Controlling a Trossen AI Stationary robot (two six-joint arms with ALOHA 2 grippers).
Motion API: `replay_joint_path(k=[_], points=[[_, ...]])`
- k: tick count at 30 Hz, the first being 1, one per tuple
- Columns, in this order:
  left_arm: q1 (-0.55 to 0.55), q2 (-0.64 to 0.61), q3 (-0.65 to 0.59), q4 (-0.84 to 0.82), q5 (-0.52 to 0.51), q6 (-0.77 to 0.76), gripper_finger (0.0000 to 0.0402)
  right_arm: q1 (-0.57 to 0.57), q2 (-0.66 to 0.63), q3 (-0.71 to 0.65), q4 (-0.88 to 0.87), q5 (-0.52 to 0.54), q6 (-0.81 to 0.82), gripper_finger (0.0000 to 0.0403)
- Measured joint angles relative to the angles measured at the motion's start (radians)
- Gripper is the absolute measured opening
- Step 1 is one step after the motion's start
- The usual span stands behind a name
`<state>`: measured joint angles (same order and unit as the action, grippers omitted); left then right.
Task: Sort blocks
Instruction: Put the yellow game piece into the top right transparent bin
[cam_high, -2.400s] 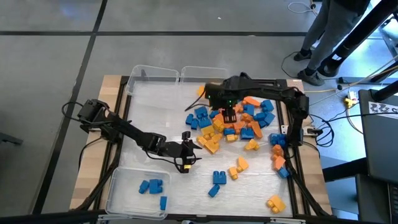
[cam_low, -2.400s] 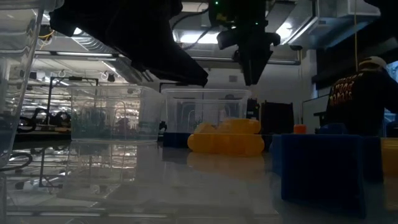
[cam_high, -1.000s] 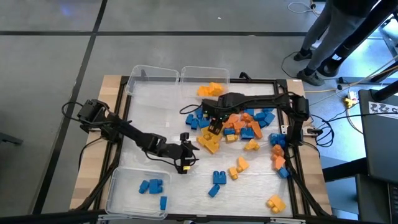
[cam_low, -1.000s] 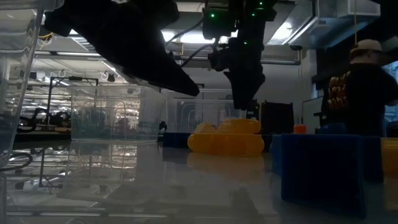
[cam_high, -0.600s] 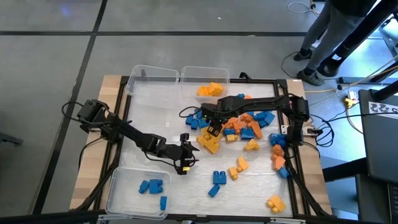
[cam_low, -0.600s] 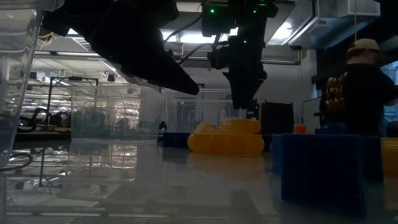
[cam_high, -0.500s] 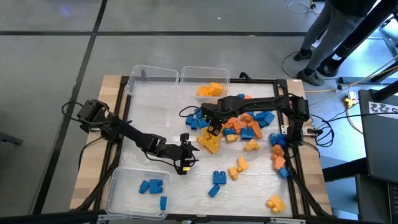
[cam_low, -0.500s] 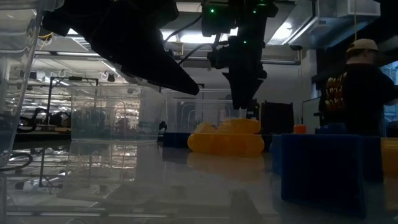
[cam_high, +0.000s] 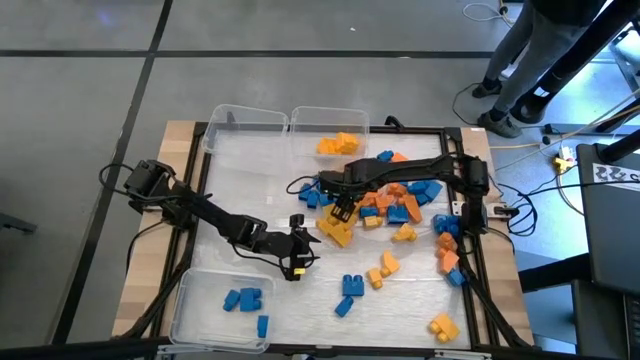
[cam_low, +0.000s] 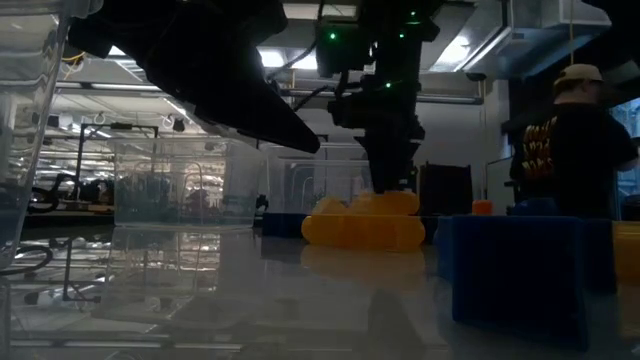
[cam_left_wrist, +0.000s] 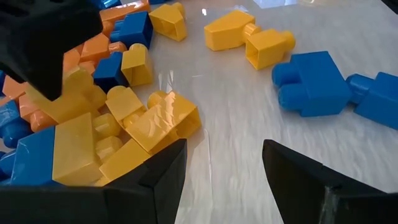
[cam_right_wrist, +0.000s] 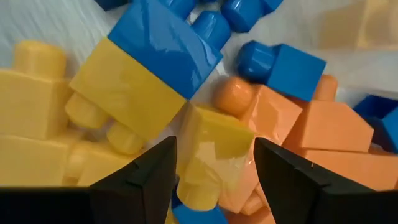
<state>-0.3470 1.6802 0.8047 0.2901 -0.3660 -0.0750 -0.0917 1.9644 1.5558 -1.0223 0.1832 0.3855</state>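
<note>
Straddling a yellow block (cam_right_wrist: 208, 155) in the pile, right hand (cam_high: 343, 211) half open. Close squarely, lift straight. Left hand (cam_high: 300, 246) open, empty, mid-bench.

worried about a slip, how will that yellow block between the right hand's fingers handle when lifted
The yellow block looks like rigid, glossy plastic, so probably stiff, light and a bit slippery. It sits wedged against orange blocks, so lifting it may well drag or tip them. The right hand stands open around it.
</note>
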Motion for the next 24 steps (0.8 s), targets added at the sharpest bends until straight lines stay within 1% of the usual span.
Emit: replay_joint_path(k=[10, 21, 24], points=[[0.0, 0.0, 0.0, -0.001, 0.0, 0.0, 0.02, 0.0, 0.009, 0.001, 0.0, 0.007, 0.003, 0.0216], [0.0, 0.0, 0.0, 0.001, 0.0, -0.004, 0.02, 0.0, 0.077, 0.0, 0.001, -0.057, -0.001, 0.0216], [-0.001, 0.0, 0.0, 0.002, 0.0, -0.004, 0.02, 0.0, 0.095, 0.0, 0.002, -0.068, -0.023, 0.0212]])
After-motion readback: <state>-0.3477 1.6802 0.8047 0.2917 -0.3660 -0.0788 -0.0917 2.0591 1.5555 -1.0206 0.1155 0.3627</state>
